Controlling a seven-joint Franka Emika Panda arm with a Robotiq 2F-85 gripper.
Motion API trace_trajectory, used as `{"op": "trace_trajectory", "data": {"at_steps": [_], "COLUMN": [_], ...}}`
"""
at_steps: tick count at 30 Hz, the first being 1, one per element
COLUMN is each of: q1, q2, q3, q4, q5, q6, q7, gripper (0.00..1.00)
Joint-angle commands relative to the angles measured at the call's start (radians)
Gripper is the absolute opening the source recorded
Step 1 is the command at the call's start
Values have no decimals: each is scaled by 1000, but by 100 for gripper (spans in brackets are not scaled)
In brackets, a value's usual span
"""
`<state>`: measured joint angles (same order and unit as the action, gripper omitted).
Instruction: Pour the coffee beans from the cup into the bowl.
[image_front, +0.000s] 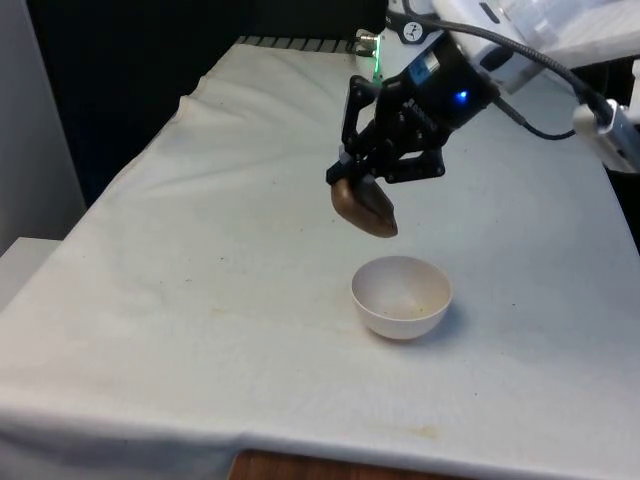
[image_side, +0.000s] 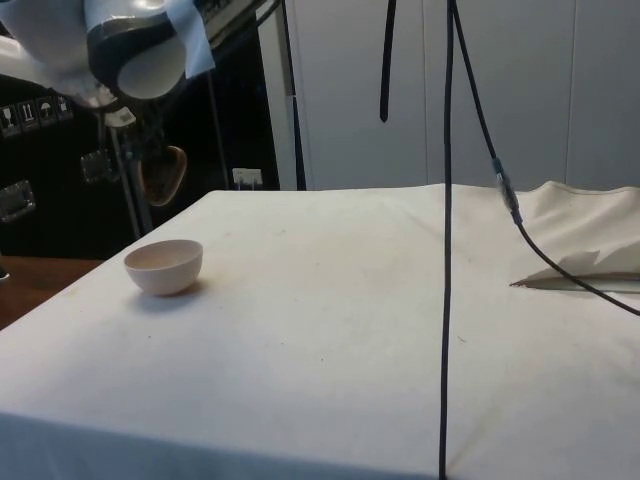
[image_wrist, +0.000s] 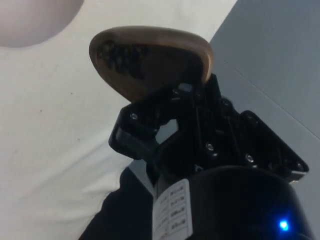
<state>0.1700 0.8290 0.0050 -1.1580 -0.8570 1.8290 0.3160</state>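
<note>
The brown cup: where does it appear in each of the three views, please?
Front view: brown cup, tilted, held in the hand, above the white bowl.
Side view: the cup hangs at upper left, above the bowl.
Wrist view: the cup with coffee beans inside.
Shared landmark: the bowl.

Bowl (image_wrist: 35, 20) cut by frame edge

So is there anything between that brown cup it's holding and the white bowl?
Nothing: in the front view, open air separates the tilted cup from the bowl below; the side view shows the same gap.
</note>
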Motion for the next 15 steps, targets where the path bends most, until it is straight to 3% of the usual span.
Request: {"op": "trace_trajectory", "data": {"at_steps": [1,7,8,9,15], "q1": [7,11,4,12,16], "q2": [8,17,12,18,23], "q3": [-3,9,14,11,35], "q4": [9,13,6,13,13], "q5": [-10,-59,-58,-66,-128], "q6": [-19,-44,-29,-49,-88], "q7": [-2,3,5,4,17], "gripper": [0,0,0,0,0]}}
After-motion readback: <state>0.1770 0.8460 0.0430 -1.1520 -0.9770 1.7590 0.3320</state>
